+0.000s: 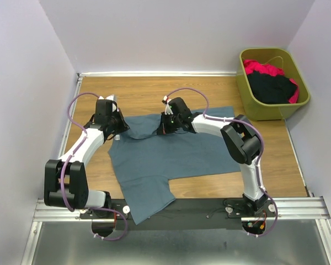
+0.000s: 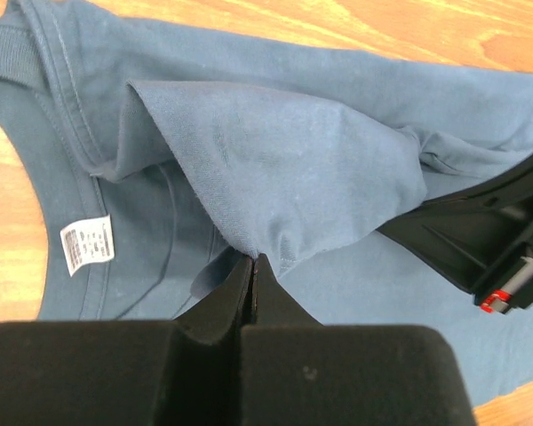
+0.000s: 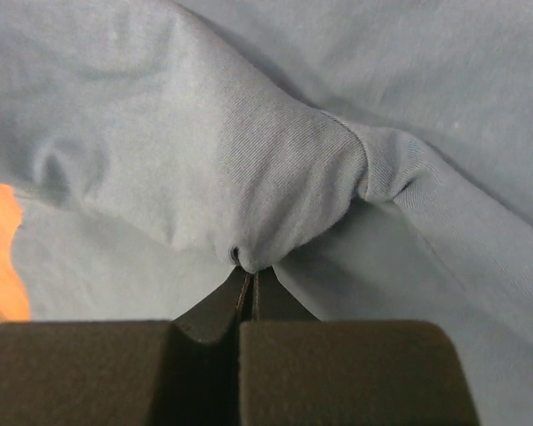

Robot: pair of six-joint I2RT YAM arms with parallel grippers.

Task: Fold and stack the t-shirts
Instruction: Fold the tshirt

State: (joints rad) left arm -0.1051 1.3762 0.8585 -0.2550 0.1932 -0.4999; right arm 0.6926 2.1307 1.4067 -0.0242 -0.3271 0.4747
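Observation:
A slate-blue t-shirt (image 1: 171,152) lies spread on the wooden table, one sleeve hanging over the near edge. My left gripper (image 1: 117,134) is shut on a fold of it near the collar; the pinched cloth (image 2: 266,177) rises from the jaws beside the white neck label (image 2: 87,248). My right gripper (image 1: 164,126) is shut on another bunch of the shirt's far edge (image 3: 266,186), close to the left gripper. A black shirt (image 1: 271,87) and a red-pink shirt (image 1: 263,68) lie in the bin.
The olive-green bin (image 1: 248,94) stands at the far right of the table (image 1: 143,91). White walls close in the table on three sides. A metal rail (image 1: 298,208) runs along the near edge.

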